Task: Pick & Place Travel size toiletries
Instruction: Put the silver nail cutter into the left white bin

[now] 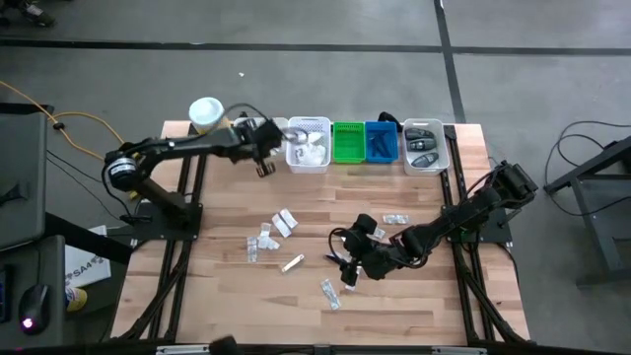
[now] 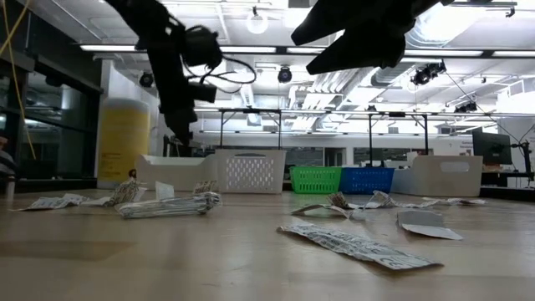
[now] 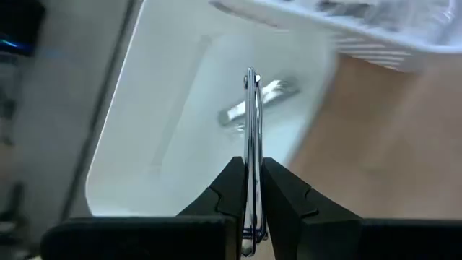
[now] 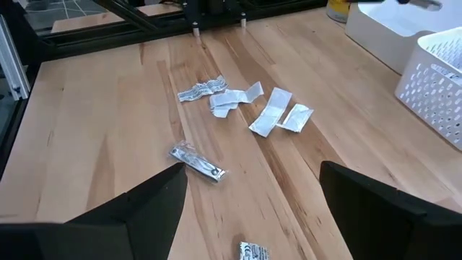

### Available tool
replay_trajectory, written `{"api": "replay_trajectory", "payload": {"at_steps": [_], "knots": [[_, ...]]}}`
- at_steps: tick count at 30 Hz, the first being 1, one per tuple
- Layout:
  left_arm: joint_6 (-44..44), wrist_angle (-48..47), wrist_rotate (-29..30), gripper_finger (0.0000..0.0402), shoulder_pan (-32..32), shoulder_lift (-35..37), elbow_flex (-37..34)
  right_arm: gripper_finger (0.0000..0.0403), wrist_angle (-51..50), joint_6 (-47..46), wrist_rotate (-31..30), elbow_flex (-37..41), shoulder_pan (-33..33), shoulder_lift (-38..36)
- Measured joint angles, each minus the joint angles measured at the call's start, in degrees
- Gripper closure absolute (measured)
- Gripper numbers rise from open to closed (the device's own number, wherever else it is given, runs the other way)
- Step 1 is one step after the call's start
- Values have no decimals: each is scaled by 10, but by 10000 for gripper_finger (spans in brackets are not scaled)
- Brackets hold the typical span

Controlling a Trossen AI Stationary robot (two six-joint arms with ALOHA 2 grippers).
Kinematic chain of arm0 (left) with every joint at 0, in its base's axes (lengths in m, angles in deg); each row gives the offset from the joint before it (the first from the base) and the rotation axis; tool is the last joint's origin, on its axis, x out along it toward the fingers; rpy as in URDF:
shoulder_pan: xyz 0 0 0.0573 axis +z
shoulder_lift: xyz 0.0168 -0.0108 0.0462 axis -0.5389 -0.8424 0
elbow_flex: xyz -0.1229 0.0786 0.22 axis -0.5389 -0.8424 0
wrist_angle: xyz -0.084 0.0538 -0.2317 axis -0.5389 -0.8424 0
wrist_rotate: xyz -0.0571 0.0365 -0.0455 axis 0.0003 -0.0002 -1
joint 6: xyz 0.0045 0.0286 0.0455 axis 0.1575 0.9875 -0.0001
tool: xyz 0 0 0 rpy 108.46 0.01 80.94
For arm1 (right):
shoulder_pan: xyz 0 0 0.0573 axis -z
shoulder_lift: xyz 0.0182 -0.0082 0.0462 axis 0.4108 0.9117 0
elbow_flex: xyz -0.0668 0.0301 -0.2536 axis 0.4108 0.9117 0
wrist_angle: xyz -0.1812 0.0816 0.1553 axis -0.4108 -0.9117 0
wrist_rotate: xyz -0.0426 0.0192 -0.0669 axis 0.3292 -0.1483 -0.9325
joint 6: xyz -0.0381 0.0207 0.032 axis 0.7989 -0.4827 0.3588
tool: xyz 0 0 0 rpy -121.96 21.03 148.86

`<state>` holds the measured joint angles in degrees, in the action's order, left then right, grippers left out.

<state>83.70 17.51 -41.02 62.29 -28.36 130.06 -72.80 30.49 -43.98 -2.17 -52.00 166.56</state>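
Silvery nail clipper [image 3: 250, 144] edge-on between closed jaws

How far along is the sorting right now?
Partly done: one item already lies in the white bin. The left gripper holds a nail clipper over that bin. The right gripper hangs open above loose sachets left on the table.

The nail clipper [image 3: 250, 144] in the left claw [image 3: 250, 206] shows edge-on (markings unreadable), background blurred.

Green basket [image 1: 348, 142], blue basket [image 1: 382, 141]
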Motion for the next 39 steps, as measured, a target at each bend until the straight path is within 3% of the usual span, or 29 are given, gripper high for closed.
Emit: {"api": "replay_trajectory", "payload": {"at_steps": [6,12,14,19,24,33,39], "knots": [[58,58,-118,374,111,-34,1,94,1,-3,0,0,2,0],[78,77,-129,371,149,-61,1,94,2,-17,0,0,4,0],[82,76,-130,351,154,-66,1,94,2,-17,0,0,4,0],[92,85,-129,276,153,-71,1,94,6,-17,0,0,5,0],[91,92,-128,234,153,-71,1,94,6,-29,0,0,5,0],[61,49,-108,225,140,-29,19,94,5,-31,0,0,5,0],[4,3,-114,225,74,36,19,94,3,-44,3,0,12,0]]}}
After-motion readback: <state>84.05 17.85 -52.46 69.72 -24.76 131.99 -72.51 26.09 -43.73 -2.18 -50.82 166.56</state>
